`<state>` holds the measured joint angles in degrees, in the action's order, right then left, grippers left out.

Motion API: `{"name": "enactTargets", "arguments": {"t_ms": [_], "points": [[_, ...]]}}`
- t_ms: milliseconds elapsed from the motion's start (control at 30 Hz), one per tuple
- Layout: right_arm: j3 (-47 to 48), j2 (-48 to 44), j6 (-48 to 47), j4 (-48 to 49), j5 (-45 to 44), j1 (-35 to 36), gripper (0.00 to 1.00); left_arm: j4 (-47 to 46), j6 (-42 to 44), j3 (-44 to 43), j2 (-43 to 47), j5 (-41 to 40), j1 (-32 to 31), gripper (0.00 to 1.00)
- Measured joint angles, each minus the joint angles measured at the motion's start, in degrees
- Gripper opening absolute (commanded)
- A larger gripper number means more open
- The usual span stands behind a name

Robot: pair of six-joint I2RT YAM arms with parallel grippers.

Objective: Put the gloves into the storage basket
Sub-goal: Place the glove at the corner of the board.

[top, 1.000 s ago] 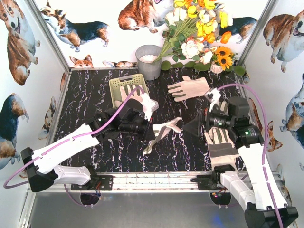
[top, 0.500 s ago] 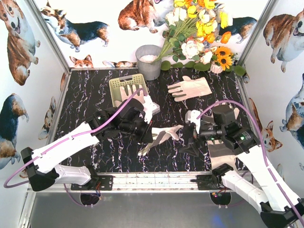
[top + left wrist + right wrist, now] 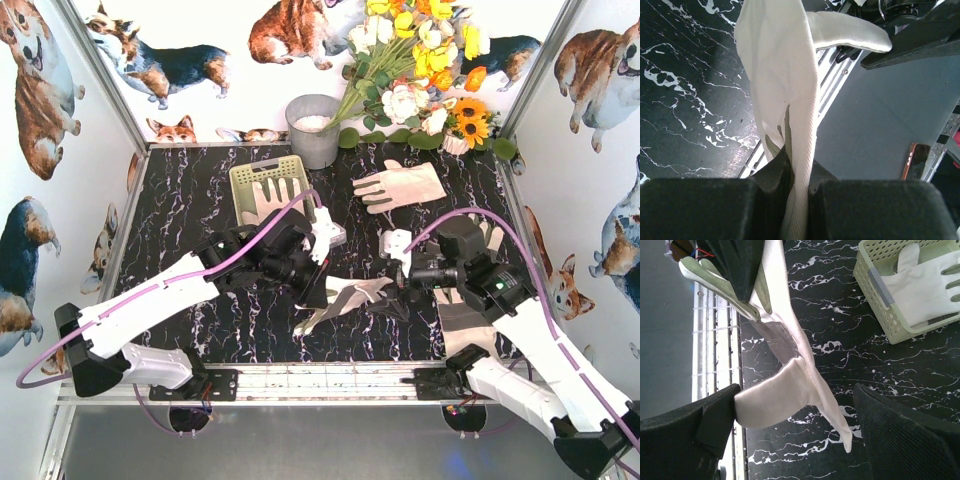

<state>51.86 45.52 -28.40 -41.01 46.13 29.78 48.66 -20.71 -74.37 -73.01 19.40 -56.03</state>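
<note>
Where it's pinched, the glove [image 3: 785,65] creases (cream-white).

We find the basket [image 3: 238,185], pale yellow-green and slotted, at the back, just left of centre, with one glove [image 3: 272,192] flat inside. A second glove [image 3: 400,185] lies flat beyond centre. A third glove [image 3: 350,295] hangs crumpled above mid-table. A fourth glove [image 3: 462,322] lies near right, partly hidden.

Item one: third glove [image 3: 458,322], which I see only in part, the right arm [image 3: 520,330] lying over it. Item two: storage basket [image 3: 888,322] and basketed glove [image 3: 920,287], both cut off by the right wrist picture's edges. Item three: held glove [image 3: 785,75], its lower end lost to me inside the clamped left gripper [image 3: 799,175].
</note>
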Motion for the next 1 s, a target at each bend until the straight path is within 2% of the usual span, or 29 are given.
{"name": "enactTargets", "arguments": {"t_ms": [167, 367, 500, 633, 900, 1000], "points": [[-0.31, 1.57, -0.04, 0.61, -0.66, 1.46, 0.94, -0.2, -0.02, 0.0, -0.24, 0.96, -0.28, 0.0], [-1.07, 3.1, -0.22, 0.98, -1.86, 3.17, 0.77, -0.59, -0.07, -0.61, -0.9, 1.55, -0.87, 0.0], [-1.07, 4.85, -0.2, 0.98, -1.9, 3.76, 0.69, -0.85, -0.17, -0.63, -1.01, 2.1, -1.2, 0.0], [-1.07, 5.97, -0.31, 1.05, -1.81, 4.33, 0.55, -0.85, -0.24, -1.01, -1.51, 2.47, -1.53, 0.0], [-1.07, 6.49, 0.04, 1.7, -1.33, 4.66, 0.17, -0.76, -0.55, -1.16, -1.73, 2.38, -1.55, 0.0], [-1.07, 6.47, 0.94, 2.19, -1.16, 4.66, 0.0, -0.7, -0.92, -1.27, -1.68, 1.57, -1.55, 0.0]]}}
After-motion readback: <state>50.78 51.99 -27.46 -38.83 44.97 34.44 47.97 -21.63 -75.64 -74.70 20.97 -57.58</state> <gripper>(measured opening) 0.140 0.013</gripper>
